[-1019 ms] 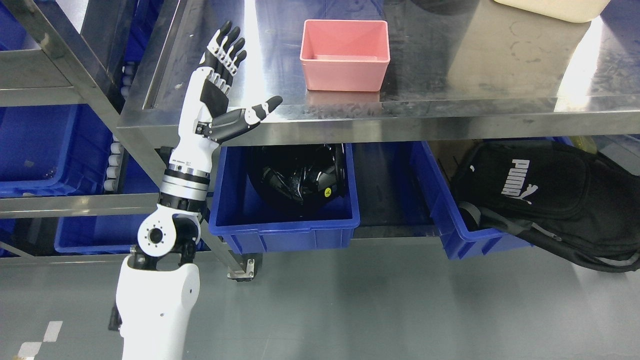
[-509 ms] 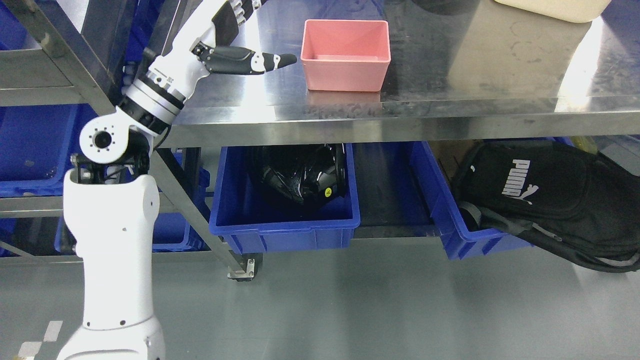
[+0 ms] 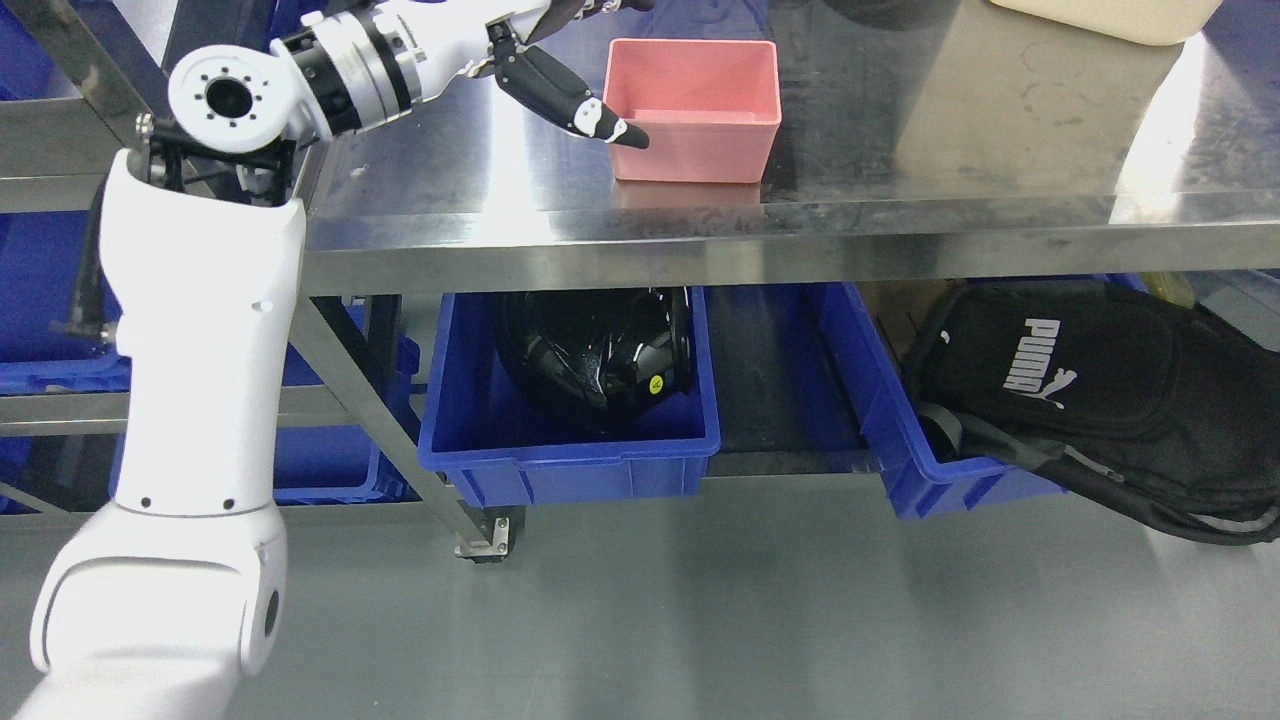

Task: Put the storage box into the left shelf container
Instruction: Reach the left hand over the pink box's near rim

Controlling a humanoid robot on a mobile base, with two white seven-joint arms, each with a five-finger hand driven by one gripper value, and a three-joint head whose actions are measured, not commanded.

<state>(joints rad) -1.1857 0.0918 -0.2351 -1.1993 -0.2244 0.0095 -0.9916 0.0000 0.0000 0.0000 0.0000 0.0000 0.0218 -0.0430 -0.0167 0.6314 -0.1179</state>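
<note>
Head view: the pink box [image 3: 690, 108] sits upright and empty on the steel bench [image 3: 950, 150], close to the front edge and left of the bench's middle. The left hand [image 3: 560, 50] reaches in over the bench's left end, spread wide and holding nothing. Its thumb tip lies against the box's near left corner, and the other fingers run out of the top of the frame beyond the box's back left corner. The right hand is not in view.

The box looks like thin moulded plastic: light, stiff enough to keep its shape, with smooth walls that could slip. A sound hold would probably pinch the left wall near the rim, thumb outside and fingers inside. Squeezing across the open top might flex it.

Blue bins [image 3: 60, 290] sit on the rack at the far left. Under the bench another blue bin [image 3: 570, 450] holds a black helmet [image 3: 600, 350]; a black bag [image 3: 1100, 390] lies to its right.
</note>
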